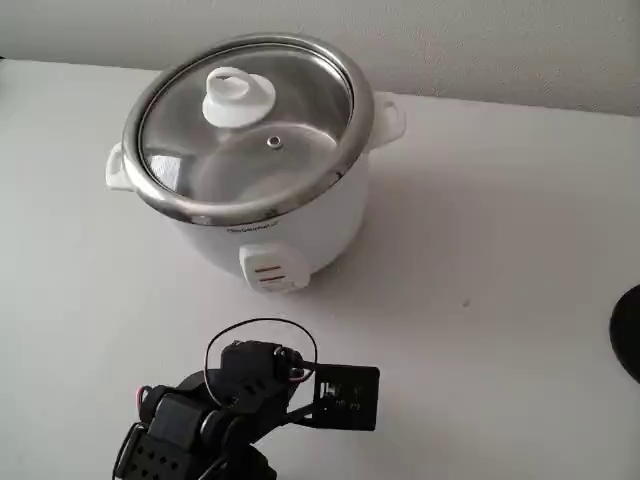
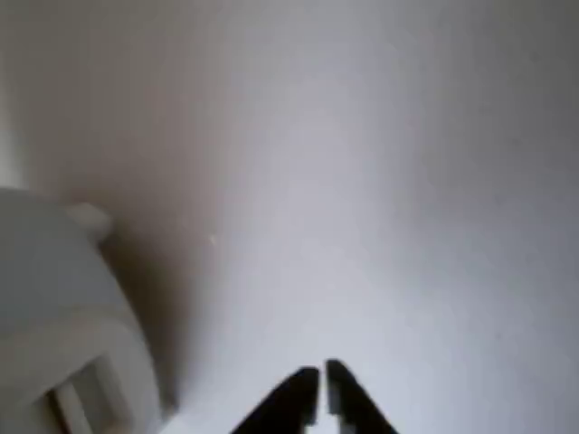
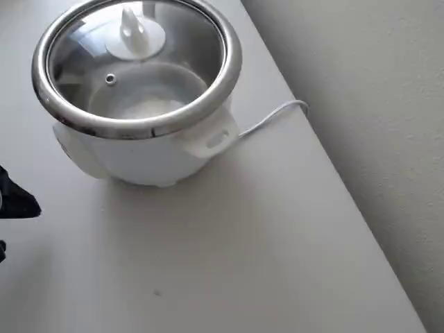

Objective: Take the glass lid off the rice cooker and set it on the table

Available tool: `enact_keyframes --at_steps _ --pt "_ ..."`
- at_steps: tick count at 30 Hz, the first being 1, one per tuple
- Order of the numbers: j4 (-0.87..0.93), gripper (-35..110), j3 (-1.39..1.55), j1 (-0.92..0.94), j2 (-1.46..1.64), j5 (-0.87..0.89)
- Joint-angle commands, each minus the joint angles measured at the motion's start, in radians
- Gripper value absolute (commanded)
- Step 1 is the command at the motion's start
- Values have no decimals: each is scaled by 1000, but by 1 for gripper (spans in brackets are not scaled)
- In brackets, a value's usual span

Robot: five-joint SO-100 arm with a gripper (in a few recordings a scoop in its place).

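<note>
table (image 1: 520, 220): white, matte | on it: rice cooker (image 1: 290, 225), white cord (image 3: 274, 118)

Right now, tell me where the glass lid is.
The glass lid sits closed on the rice cooker, upper left of centre in the fixed view, on the table beyond the arm.

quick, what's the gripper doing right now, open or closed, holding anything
Gripper: closed, fingertips nearly touching, holding nothing; it sits low over the table beside the rice cooker. The glass lid is on the cooker.
</note>
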Motion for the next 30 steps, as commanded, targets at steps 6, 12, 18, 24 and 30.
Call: enact_keyframes --at_steps 6,12,18,24,30 --pt "-121 7 -100 173 5 -311" --pt "-140 22 -430 253 3 -314" --pt "-170 27 -833 198 -222 -252" --pt "-150 28 -1175 -54 -589 -114" --pt "-175 28 -1385 -224 -907 -20"
